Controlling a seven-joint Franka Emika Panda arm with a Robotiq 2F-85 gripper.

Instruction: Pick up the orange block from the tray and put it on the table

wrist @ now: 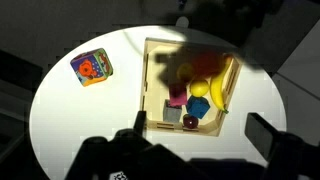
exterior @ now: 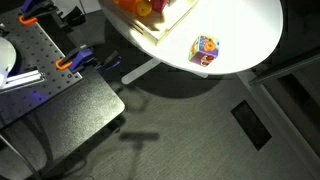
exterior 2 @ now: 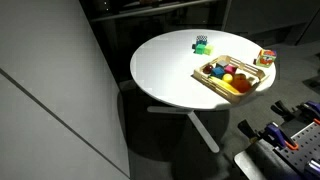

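Note:
The light-wood tray (wrist: 150, 80) lies on the round white table (wrist: 70, 120) and holds several small pieces: a banana, a yellow ball, and magenta, blue and grey blocks. Its far part is in shadow in the wrist view, so I cannot pick out the orange block there. In an exterior view an orange piece (exterior: 128, 5) shows in the tray (exterior: 150, 38) at the top edge. The tray also shows in an exterior view (exterior 2: 212, 82) on the table (exterior 2: 165, 70). My gripper (wrist: 200, 128) is open and empty, high above the tray's near rim. It does not show in either exterior view.
A multicoloured cube (wrist: 92, 68) sits on the table beside the tray and shows in both exterior views (exterior: 205, 50) (exterior 2: 202, 43). A small object (exterior 2: 265, 58) lies past the tray. A grey perforated plate (exterior: 35, 60) with orange clamps stands beside the table.

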